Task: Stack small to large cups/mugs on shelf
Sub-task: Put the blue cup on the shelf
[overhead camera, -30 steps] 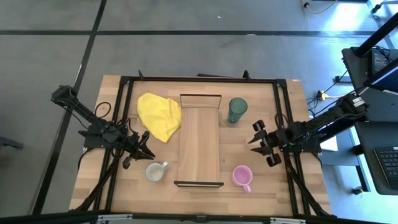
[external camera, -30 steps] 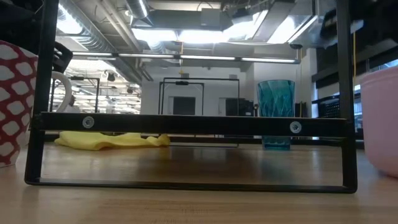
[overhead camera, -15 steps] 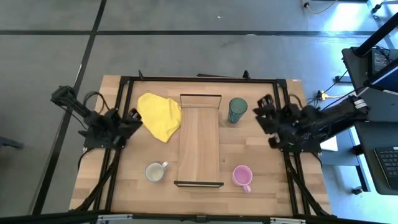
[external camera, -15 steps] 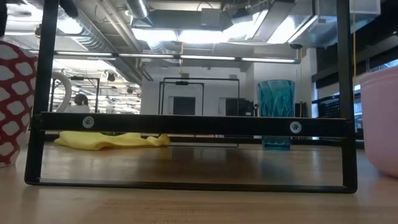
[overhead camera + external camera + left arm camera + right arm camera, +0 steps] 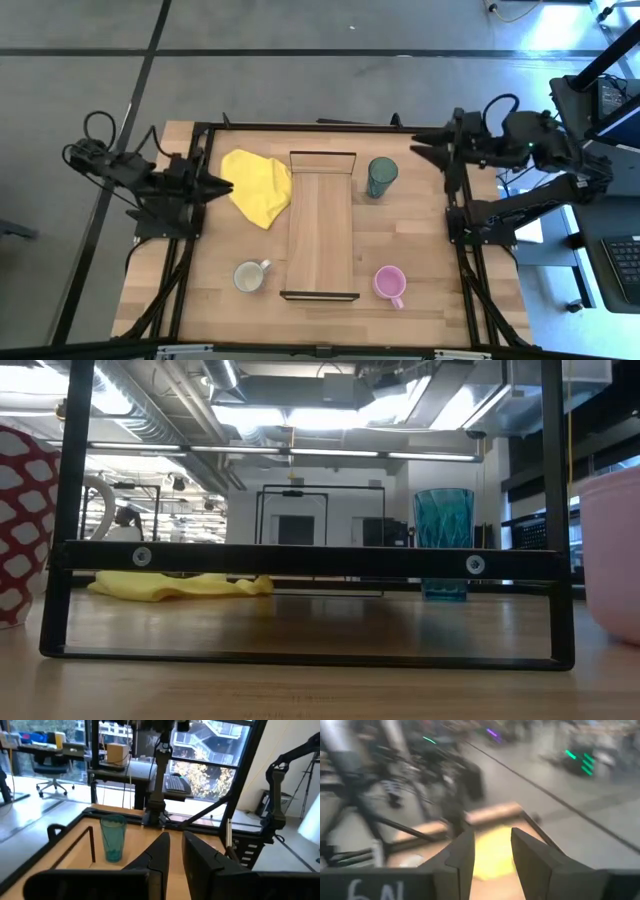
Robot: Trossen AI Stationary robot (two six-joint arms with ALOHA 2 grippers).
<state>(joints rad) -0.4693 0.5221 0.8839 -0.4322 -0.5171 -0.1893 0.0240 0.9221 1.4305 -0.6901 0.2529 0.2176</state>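
The teal tumbler (image 5: 381,177) stands upright on the table just right of the shelf's far end and also shows in the left wrist view (image 5: 112,838). The white mug (image 5: 250,276) stands left of the shelf's near end. The pink mug (image 5: 388,284) stands right of it. The shelf (image 5: 322,225) lies along the table's middle with nothing on it. My left gripper (image 5: 222,185) hovers at the left edge beside the yellow cloth (image 5: 258,185), fingers nearly together, empty. My right gripper (image 5: 416,151) hovers high at the far right, slightly open, empty.
The yellow cloth lies crumpled left of the shelf's far end. A black frame (image 5: 200,130) runs around the tabletop. In the low view the shelf's dark end piece (image 5: 300,560) spans the picture, with the patterned white mug (image 5: 15,530) at left and the pink mug (image 5: 612,550) at right.
Both arms have risen from low over the table. My left gripper has gone from beside the white mug toward the far and left edges. My right gripper has gone from near the pink mug toward the far right corner. Both now point level across the table. No cup has moved.
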